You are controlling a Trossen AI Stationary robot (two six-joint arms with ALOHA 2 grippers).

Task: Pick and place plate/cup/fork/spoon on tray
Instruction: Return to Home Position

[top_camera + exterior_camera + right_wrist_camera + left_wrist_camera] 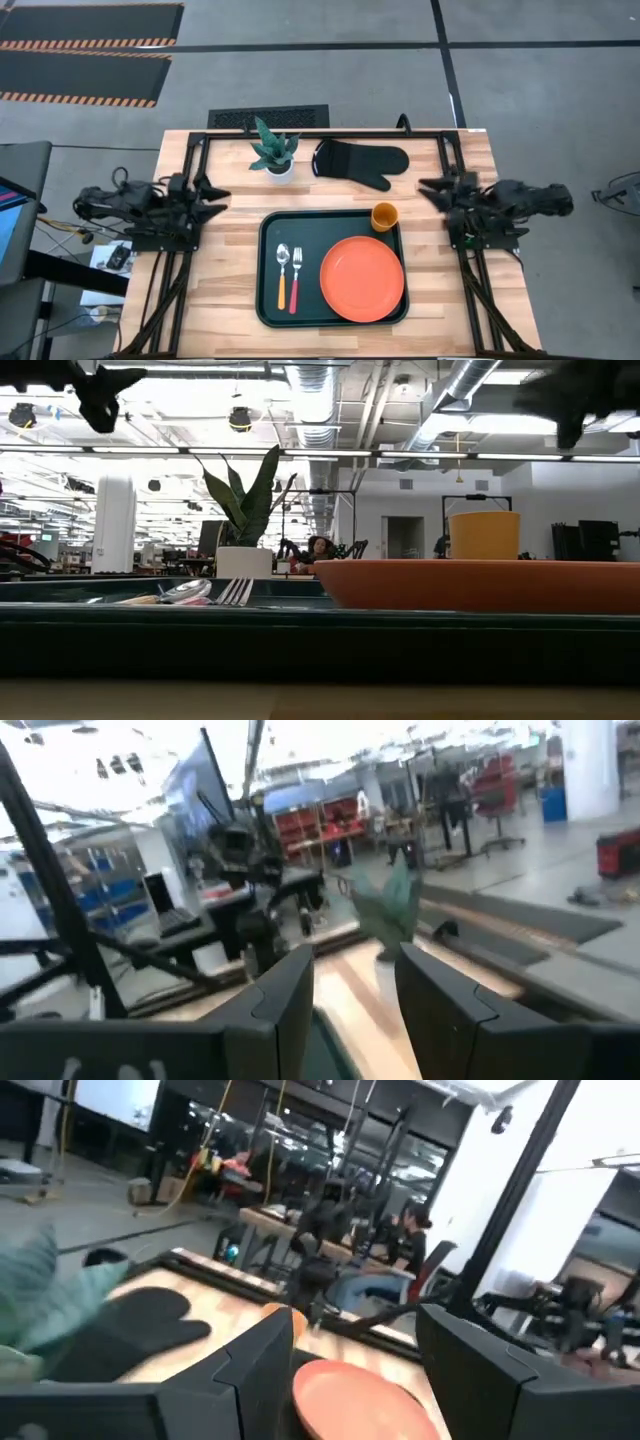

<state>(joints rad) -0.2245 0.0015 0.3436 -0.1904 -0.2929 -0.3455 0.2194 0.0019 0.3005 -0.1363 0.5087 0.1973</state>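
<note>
- While both arms hang off to the sides, the large dark green-black rectangular tray [340,222] with its raised rim lies on the near middle of the light wooden table [225,290].
- The wide, flat, round orange-red plate [362,278] fills the tray's right half, toward the near right corner.
- The small orange-yellow cylindrical cup [385,216] stands upright in the tray's far right corner, just beyond the plate's far rim.
- The slim fork [296,278] with silver tines and a red handle lies in the tray's left part, tines pointing far and handle pointing near.
- The slim spoon [282,275] with a silver bowl and an orange-yellow handle lies just left of the fork and parallel to it, bowl at the far end.
- The left gripper [215,197] hovers above the table's left edge, well apart from the tray; its dark fingers [260,1370] are spread and hold nothing.
- The right gripper [428,192] hovers above the right edge, near the cup's side of the tray; its fingers [280,1010] are likewise parted and empty.
- Beyond the tray, a black oven mitt [360,163] lies flat, and to its left a small green plant in a white pot [275,150] stands.
</note>
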